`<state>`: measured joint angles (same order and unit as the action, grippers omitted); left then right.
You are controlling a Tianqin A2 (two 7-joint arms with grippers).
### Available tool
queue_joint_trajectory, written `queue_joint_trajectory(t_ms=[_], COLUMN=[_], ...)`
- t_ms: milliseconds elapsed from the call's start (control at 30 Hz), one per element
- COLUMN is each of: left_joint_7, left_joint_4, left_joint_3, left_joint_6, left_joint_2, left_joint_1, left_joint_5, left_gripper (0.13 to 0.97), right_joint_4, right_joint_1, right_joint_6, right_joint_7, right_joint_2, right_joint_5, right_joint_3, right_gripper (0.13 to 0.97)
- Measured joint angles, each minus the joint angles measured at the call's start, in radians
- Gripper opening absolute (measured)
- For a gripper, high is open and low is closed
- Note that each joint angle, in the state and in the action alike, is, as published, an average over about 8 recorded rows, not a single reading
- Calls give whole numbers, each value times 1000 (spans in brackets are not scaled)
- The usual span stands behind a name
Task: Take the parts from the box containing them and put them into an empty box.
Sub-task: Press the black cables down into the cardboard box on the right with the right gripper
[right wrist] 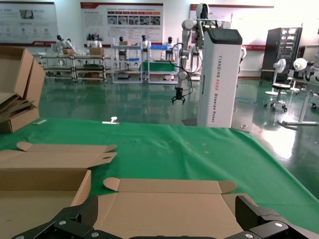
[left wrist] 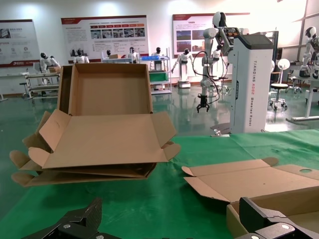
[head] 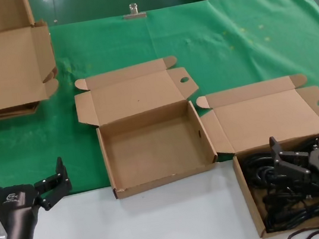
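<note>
Right claw (head: 311,148), lower right, hangs spread wide over the black power cords (head: 279,195) in their box (head: 251,202) — gripping nothing. Empty box (head: 156,180) mid-frame; left claw (head: 25,184) gapes lower left.

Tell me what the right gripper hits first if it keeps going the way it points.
Most likely the cords. The right gripper hangs open over the box holding them, angled forward and down. If its line runs flatter than it looks, it would pass over that box's flat lid instead; depth is unclear.
</note>
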<state>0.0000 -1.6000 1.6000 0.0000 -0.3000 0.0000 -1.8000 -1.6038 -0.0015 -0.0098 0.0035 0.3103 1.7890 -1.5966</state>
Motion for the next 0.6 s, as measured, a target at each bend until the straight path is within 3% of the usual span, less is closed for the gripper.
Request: queue_joint_trajectory(t_ms=[600], left_joint_7=[0], left_joint_4=[0], left_joint_3=[0], left_joint_6=[0], left_joint_2=[0], left_joint_1=[0], left_joint_5=[0], left_gripper=[966], right_joint_4=[2], right_joint_1=[1], right_joint_6=[4], right_joint_7=[-1], right_joint_2=[-4], right_joint_5=[4], right_joint_3=[-1], right_gripper=[966])
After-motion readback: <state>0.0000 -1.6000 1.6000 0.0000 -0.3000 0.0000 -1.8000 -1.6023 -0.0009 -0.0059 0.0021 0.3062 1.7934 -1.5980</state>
